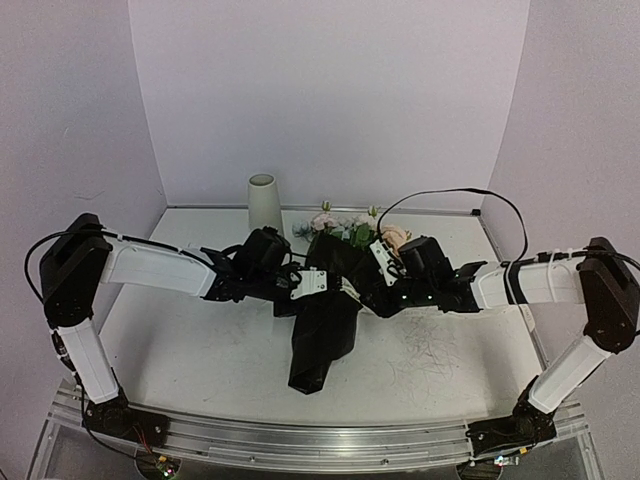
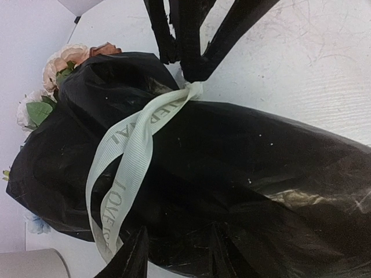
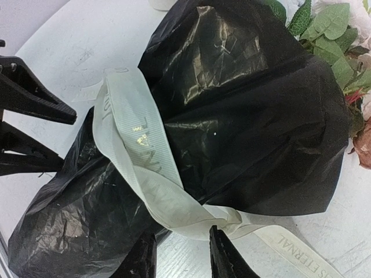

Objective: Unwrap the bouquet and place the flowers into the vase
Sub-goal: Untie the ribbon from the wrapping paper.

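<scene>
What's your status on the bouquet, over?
Both claws partly closed, grip unconfirmed: left claw at wrap, right claw at ribbon knot. Bouquet wrapped and tied. Vase upright, unobstructed.

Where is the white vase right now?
In the top view, the vase stands upright at the back of the table, left of centre, just left of the flowers poking out of the bouquet.

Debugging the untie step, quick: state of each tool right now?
Left tool: fingers either side of the black wrapper, grip cannot be told.
Right tool: at the ribbon knot, grip cannot be told.
</scene>
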